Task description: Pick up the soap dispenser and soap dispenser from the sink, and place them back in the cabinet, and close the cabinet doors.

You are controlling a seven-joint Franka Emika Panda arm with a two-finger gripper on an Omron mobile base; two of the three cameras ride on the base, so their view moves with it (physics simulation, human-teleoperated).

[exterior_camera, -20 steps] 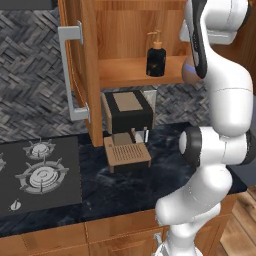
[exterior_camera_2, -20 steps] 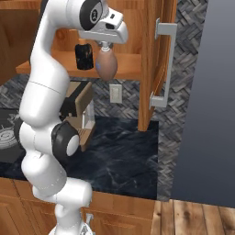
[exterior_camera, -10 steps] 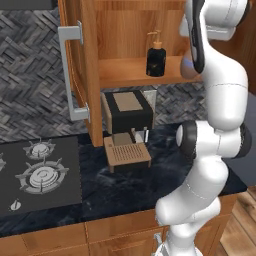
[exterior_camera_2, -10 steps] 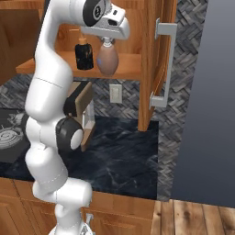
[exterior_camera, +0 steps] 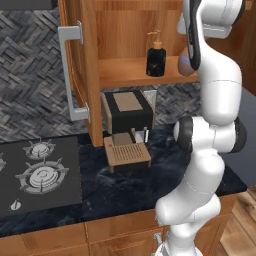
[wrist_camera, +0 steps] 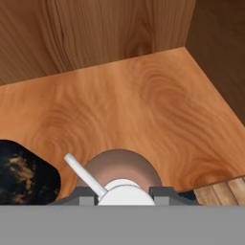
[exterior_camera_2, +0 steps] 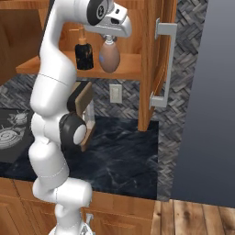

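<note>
The gripper (exterior_camera_2: 109, 40) is clamped on the white pump of the peach soap dispenser (exterior_camera_2: 109, 57) and holds it above the cabinet shelf (exterior_camera_2: 131, 69). The black soap dispenser (exterior_camera: 156, 59) stands on the shelf to its left. Both cabinet doors (exterior_camera: 82, 70) are open.

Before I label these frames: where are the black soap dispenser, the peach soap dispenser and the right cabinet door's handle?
black soap dispenser (exterior_camera: 156, 61): left base view, middle of its body.
peach soap dispenser (exterior_camera_2: 109, 57): right base view, its rounded belly.
right cabinet door's handle (exterior_camera_2: 165, 63): right base view, middle of the bar.
</note>
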